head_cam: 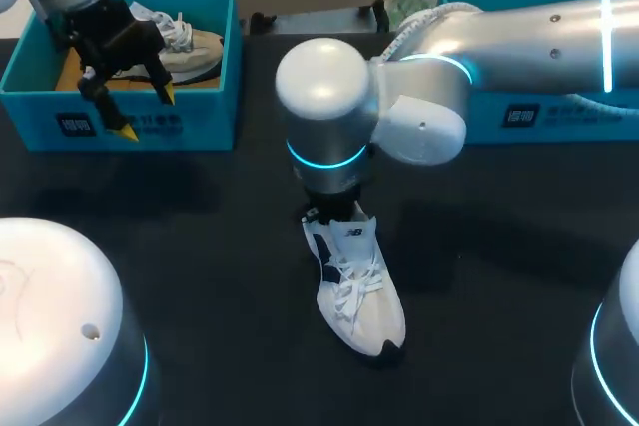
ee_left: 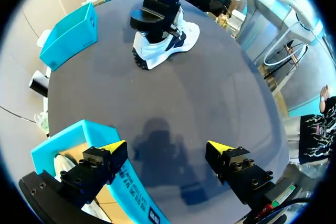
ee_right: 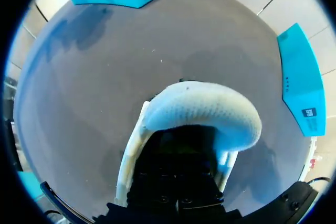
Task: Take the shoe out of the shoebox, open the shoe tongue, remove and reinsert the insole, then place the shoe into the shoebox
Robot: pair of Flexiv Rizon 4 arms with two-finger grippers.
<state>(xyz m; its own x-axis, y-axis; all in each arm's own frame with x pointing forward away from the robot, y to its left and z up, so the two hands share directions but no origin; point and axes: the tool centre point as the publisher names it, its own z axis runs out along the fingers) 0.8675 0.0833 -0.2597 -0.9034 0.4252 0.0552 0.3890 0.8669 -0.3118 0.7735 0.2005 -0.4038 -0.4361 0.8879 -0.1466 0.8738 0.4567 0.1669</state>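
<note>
Here, the white shoe's padded heel collar arches ahead of the right gripper (ee_right: 178,179), grip unclear; the heel end of the insole, likely light and floppy, suits pinching. Left gripper (ee_left: 167,149) spread.

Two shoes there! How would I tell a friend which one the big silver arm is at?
Start at the dark table; near its middle, under the end of the right arm, lies a white shoe with navy trim and white laces. Unlike the beige shoe, it sits on the bare tabletop, not inside the far-left teal shoebox.
</note>
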